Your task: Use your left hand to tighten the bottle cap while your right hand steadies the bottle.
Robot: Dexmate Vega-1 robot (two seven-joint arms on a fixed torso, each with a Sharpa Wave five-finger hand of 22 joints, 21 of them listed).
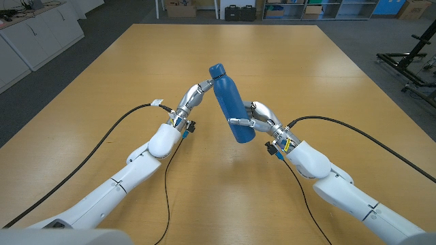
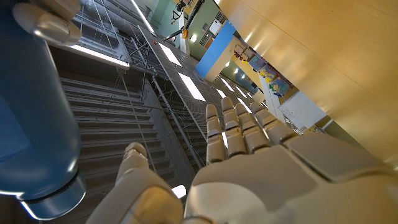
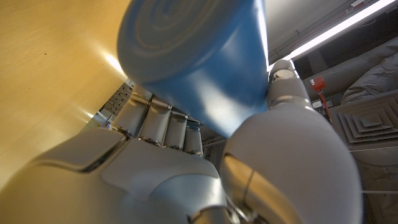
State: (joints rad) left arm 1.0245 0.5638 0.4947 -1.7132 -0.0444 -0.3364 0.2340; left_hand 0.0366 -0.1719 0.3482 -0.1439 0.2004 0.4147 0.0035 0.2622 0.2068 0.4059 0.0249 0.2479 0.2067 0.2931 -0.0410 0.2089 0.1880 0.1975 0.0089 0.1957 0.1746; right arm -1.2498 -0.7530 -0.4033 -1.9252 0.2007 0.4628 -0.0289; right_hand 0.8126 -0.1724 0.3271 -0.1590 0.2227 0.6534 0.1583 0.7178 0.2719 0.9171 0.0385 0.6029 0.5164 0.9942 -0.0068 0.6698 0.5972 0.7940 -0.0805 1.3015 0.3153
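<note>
Steadying is done: your right hand (image 1: 253,122) grips the blue bottle (image 1: 230,103), lifted and tilted near table centre. At its nine o'clock, your left hand (image 1: 195,96) hangs released; next, close it around the cap (image 1: 216,69).

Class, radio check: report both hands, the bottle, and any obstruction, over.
Right hand grips blue bottle, lifted and tilted. Left hand open beside the cap, fingers apart, not gripping it. Nothing in the way.

My two arms have glossy white shells, silver metal hands: left hand (image 1: 197,94), right hand (image 1: 257,117), with black cables trailing from both wrists.
</note>
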